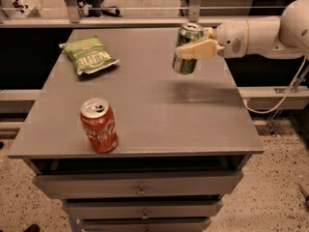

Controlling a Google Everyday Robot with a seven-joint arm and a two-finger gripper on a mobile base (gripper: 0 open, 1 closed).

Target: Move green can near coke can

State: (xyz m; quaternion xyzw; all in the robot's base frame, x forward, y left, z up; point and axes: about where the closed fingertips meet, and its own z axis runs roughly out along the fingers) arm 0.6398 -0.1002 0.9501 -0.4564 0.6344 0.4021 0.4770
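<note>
The green can hangs in the air above the back right of the grey table, tilted slightly. My gripper comes in from the right on a white arm and is shut on the green can, its pale fingers across the can's middle. The coke can stands upright near the table's front left edge, well away from the green can.
A flat green chip bag lies at the back left of the table. Drawers sit below the tabletop. A white cable hangs at the right, beside the table's edge.
</note>
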